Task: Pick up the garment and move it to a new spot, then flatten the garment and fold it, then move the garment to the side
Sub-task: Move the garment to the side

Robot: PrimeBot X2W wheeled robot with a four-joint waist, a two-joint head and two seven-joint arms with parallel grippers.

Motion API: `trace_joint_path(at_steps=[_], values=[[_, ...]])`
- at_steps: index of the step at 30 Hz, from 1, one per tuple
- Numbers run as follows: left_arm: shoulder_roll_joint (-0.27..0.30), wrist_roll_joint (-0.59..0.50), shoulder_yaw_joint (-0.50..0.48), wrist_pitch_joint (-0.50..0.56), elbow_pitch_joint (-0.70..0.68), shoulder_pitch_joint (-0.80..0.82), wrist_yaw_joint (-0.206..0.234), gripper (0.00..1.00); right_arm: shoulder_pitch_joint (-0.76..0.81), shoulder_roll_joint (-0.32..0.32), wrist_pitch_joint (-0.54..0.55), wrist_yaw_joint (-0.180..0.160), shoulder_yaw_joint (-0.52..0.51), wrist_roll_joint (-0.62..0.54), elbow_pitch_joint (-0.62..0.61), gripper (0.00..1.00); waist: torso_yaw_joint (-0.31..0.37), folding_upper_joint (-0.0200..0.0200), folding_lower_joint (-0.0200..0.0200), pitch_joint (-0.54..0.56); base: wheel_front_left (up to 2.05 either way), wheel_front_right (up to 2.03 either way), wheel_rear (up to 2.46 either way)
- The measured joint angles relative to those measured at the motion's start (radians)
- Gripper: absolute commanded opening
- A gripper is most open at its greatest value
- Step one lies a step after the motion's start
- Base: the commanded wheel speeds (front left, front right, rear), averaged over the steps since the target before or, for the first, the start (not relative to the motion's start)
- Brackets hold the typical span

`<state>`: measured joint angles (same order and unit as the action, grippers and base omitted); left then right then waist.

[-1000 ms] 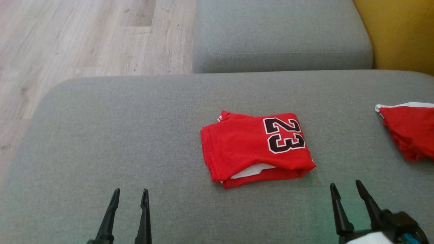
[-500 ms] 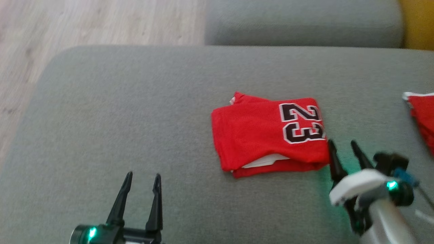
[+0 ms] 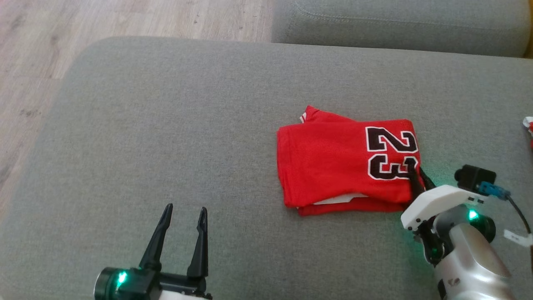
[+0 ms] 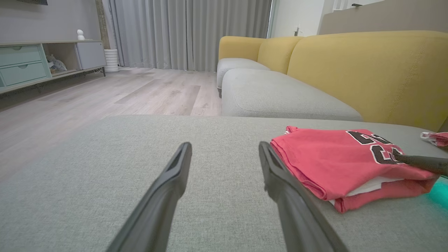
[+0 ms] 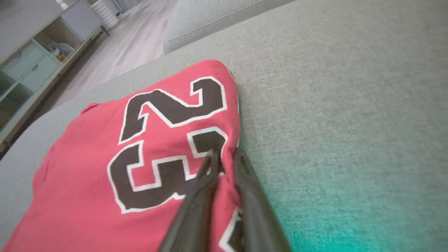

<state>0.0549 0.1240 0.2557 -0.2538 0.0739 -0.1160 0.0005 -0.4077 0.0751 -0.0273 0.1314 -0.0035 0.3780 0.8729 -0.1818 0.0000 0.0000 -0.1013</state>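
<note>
— Where did the folded red jersey [image 3: 333, 166] lie?
— Right of centre on the grey sofa seat [image 3: 166, 125]; the right gripper [image 3: 417, 174] pinched its right edge beside the 23; the left gripper [image 3: 185, 208] hung with jaws wide apart, well clear of it.

Folded jersey [image 3: 333, 166] on sofa [image 3: 166, 125], its edge pinched between right jaws. Left jaws parted; jersey well off to their right.
</note>
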Motion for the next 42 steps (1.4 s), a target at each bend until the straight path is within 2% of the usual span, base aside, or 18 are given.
trace_joint_path(at_steps=[5,8,20,29,30,31,34,37,42], values=[[0.000,0.001,-0.002,0.000,-0.002,0.004,0.010,1.00,-0.003,0.000,-0.049,0.000,0.005,0.061,0.008,0.00,0.020,0.0000,0.0000,0.003,0.00,0.00,0.00],[0.000,0.013,-0.005,0.000,-0.009,0.004,0.010,1.00,-0.014,0.023,-0.056,0.000,0.021,0.092,-0.005,0.00,0.047,0.0000,0.0000,-0.003,0.00,0.00,0.00],[-0.001,0.011,-0.023,0.000,-0.038,0.093,0.015,1.00,-0.144,0.283,-0.030,0.000,0.021,0.104,-0.160,0.00,0.187,0.0000,0.0001,-0.113,0.00,0.00,0.00],[-0.001,-0.011,-0.034,0.000,-0.051,0.158,0.007,1.00,-0.175,0.411,0.049,0.000,-0.150,0.035,-0.287,0.00,0.273,0.0000,0.0001,-0.216,0.00,0.00,0.00],[-0.001,-0.011,-0.034,0.000,-0.051,0.161,0.003,1.00,-0.179,0.418,0.060,0.000,-0.172,0.017,-0.304,0.20,0.280,0.0000,0.0001,-0.225,0.00,0.00,0.00],[-0.001,-0.011,-0.035,0.000,-0.050,0.165,-0.001,1.00,-0.180,0.420,0.068,0.000,-0.193,-0.005,-0.321,1.00,0.286,0.0000,0.0002,-0.234,0.00,0.00,0.00],[-0.001,-0.011,-0.035,0.000,-0.047,0.175,-0.008,1.00,-0.179,0.412,0.072,0.000,-0.226,-0.044,-0.358,1.00,0.297,0.0000,0.0001,-0.245,0.00,0.00,0.00],[-0.002,-0.002,-0.034,0.000,-0.042,0.187,-0.010,1.00,-0.161,0.342,0.076,0.000,-0.238,-0.098,-0.440,1.00,0.300,0.0000,0.0000,-0.235,0.00,0.00,0.00],[-0.002,0.038,-0.034,0.000,-0.027,0.187,0.000,1.00,-0.028,0.232,0.069,0.000,-0.175,-0.114,-0.493,1.00,0.279,0.0000,-0.0001,-0.188,0.00,0.00,0.00]])
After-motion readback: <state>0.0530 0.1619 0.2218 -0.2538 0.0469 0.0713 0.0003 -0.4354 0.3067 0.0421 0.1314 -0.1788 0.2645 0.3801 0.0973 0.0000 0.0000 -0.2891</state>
